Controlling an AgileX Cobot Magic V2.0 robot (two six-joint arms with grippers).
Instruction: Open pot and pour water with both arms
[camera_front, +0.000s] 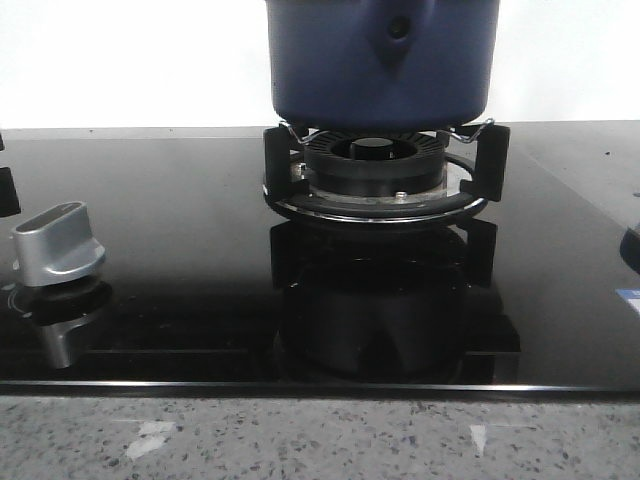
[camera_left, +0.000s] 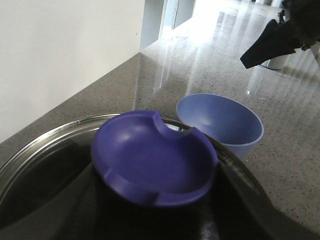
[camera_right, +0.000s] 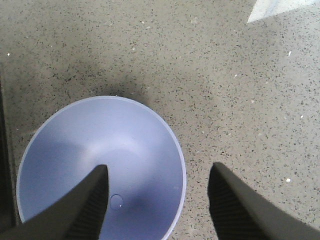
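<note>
Two arms, one pot (camera_front: 380, 60). Pot: large, round, dark-blue metal with matte smooth sides and a tapered bracket (camera_front: 398, 35) pierced by a small round hole. It sits atop a black ring-shaped burner grate (camera_front: 385, 170) on a glossy black glass cooktop (camera_front: 180, 200), which mirrors the grate. A chunky brushed-silver dial (camera_front: 58, 245) stands well left of the pot, and a speckled grey stone counter (camera_front: 300, 440) edges the glass on the near side. In the left wrist view, a glass lid (camera_left: 45, 150) with a polished steel rim carries a purple-blue dished knob (camera_left: 150, 160) notched at its edge. The left gripper (camera_left: 150, 222) is only a dark blur beneath that knob, so I cannot tell whether it pinches it. A pale-blue, smooth, round bowl (camera_left: 220, 117) rests on the stone just beyond the lid. The right gripper (camera_right: 159, 167) hangs above the bowl (camera_right: 100, 150) with its dark fingers spread wide, one over the bowl's hollow and one over bare stone.
</note>
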